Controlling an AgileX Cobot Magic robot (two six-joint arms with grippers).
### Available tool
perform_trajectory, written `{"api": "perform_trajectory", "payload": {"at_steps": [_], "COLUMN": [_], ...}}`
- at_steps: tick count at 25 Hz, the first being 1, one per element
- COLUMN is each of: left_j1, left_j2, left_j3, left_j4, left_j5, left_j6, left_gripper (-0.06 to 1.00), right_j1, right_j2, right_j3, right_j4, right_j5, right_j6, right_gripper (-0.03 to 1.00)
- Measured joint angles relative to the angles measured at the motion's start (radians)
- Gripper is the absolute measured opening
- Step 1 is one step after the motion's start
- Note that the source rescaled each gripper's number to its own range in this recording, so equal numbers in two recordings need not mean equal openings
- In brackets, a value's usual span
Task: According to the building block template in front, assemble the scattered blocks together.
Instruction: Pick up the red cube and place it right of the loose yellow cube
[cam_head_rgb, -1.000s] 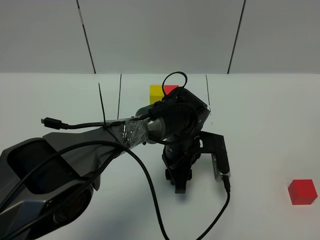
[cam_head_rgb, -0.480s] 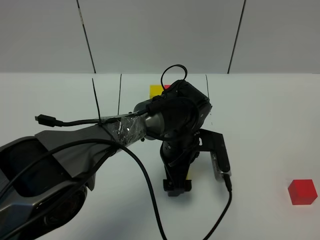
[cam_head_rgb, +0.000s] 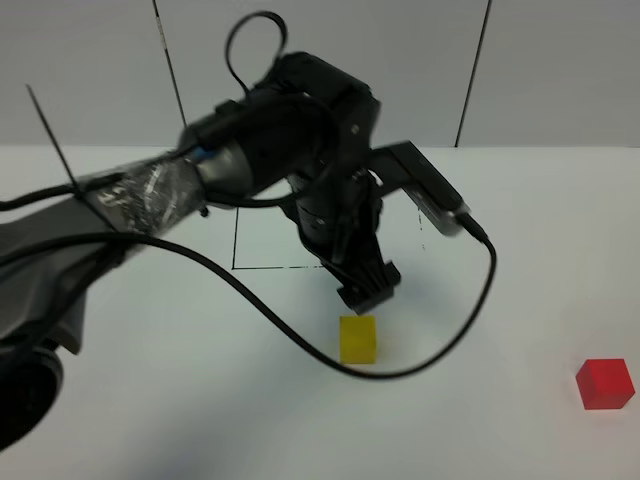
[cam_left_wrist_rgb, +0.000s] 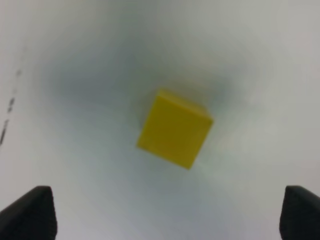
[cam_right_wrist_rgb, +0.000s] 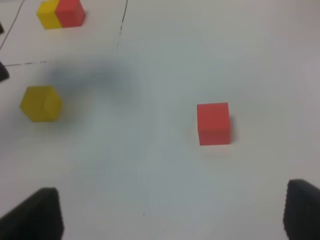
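The yellow cube (cam_head_rgb: 358, 339) rests on the white table, below my left gripper (cam_head_rgb: 368, 286), which hangs above it, open and empty. In the left wrist view the cube (cam_left_wrist_rgb: 175, 129) lies ahead of the wide-open gripper (cam_left_wrist_rgb: 165, 215). The red cube (cam_head_rgb: 604, 384) sits far right; the right wrist view shows it (cam_right_wrist_rgb: 213, 123) ahead of my open, empty right gripper (cam_right_wrist_rgb: 167, 215), with the yellow cube (cam_right_wrist_rgb: 41, 103) farther off. The yellow-red template (cam_right_wrist_rgb: 61, 13) is hidden by my left arm in the exterior view.
A thin black square outline (cam_head_rgb: 236, 240) is drawn on the table behind the yellow cube. My left arm's cable (cam_head_rgb: 470, 300) loops down over the table between the two cubes. A grey panelled wall stands behind the table.
My left gripper has let go of the yellow cube and risen nearly straight up. The cube now lies uncovered on the table. The red cube has not moved.
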Motion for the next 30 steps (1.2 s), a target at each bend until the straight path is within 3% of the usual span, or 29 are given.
{"api": "perform_trajectory", "payload": {"at_steps": [5, 13, 21, 26, 30], "left_j1": [0.169, 0.493, 0.751, 0.779, 0.777], "left_j2": [-0.108, -0.394, -0.864, -1.212, -1.502], "left_j3": [0.079, 0.404, 0.704, 0.848, 0.994], "left_j4": [0.007, 0.009, 0.014, 0.003, -0.062], "left_j5": [0.000, 0.000, 0.002, 0.003, 0.003], "left_j6": [-0.089, -0.151, -0.287, -0.366, -0.365], "left_gripper": [0.84, 0.77, 0.73, 0.71, 0.70], "right_j1": [0.000, 0.000, 0.000, 0.000, 0.000], "right_j2": [0.000, 0.000, 0.000, 0.000, 0.000], "right_j3": [0.000, 0.000, 0.000, 0.000, 0.000], "right_j4": [0.000, 0.000, 0.000, 0.000, 0.000], "right_j5": [0.000, 0.000, 0.000, 0.000, 0.000], "right_j6": [0.000, 0.000, 0.000, 0.000, 0.000], "right_gripper": [0.76, 0.76, 0.76, 0.76, 0.76]}}
